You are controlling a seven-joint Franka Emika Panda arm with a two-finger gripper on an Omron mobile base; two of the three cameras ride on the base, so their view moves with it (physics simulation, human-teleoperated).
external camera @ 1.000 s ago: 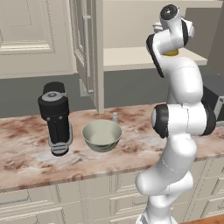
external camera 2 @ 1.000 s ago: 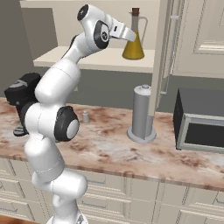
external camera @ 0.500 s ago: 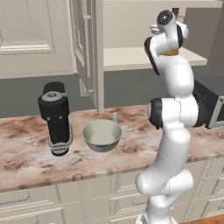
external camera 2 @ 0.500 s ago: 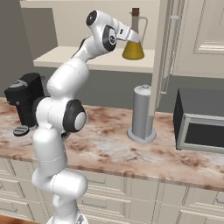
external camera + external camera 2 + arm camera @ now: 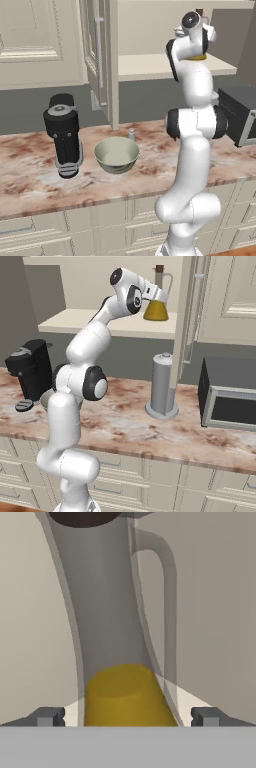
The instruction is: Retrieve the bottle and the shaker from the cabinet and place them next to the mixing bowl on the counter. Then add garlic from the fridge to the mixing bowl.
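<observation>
Bottle (image 5: 112,637) between spread gripper (image 5: 127,716) fingertips

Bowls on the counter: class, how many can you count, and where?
1. The mixing bowl sits on the marble counter right of the black coffee machine, in front of the small shaker. None seem hidden.

— What sort of place is this?
— A home kitchen: a marble-look counter (image 5: 30,175) over cream drawers (image 5: 215,486), panelled wall cabinets (image 5: 40,40), one open
— And appliances?
— A black coffee machine (image 5: 64,135), a microwave (image 5: 227,393), a paper-towel holder (image 5: 162,383) and a mixing bowl (image 5: 116,154)
</observation>
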